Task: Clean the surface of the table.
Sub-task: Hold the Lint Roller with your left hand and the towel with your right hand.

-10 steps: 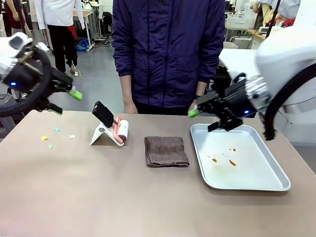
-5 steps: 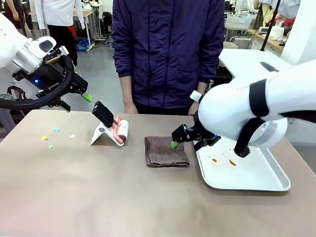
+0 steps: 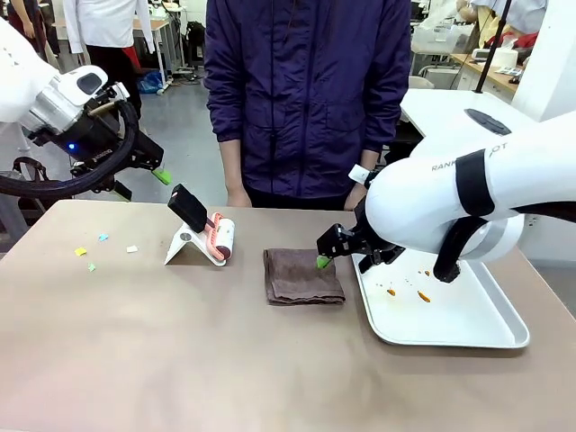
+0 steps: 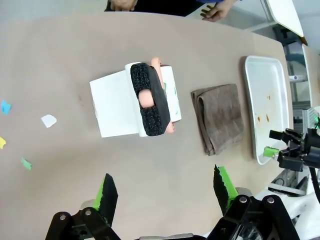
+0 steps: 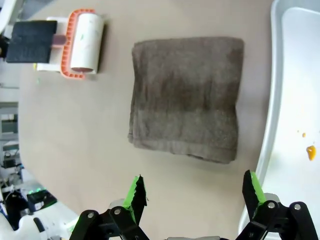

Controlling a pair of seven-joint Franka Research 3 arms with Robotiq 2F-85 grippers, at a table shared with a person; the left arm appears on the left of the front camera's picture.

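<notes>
The taupe-brown table (image 3: 225, 360) carries a few coloured paper scraps (image 3: 103, 238) at its left. A lint roller (image 3: 220, 238) with a black handle leans on a white stand. A folded brown cloth (image 3: 301, 277) lies in the middle. My right gripper (image 3: 340, 256) hangs open just above the cloth's far right corner; in the right wrist view the cloth (image 5: 187, 97) lies ahead of the spread gripper (image 5: 195, 189). My left gripper (image 3: 141, 183) is open, high over the table's far left edge, and the left wrist view looks down on the roller (image 4: 150, 100).
A silver metal tray (image 3: 459, 310) with small orange stains sits at the right, under my right arm. A person in a dark blue jacket stands at the far edge, hands resting near it. The near half of the table is bare.
My right arm swung left and down from over the tray's far edge to the cloth's right corner. My left gripper shifted slightly right.
</notes>
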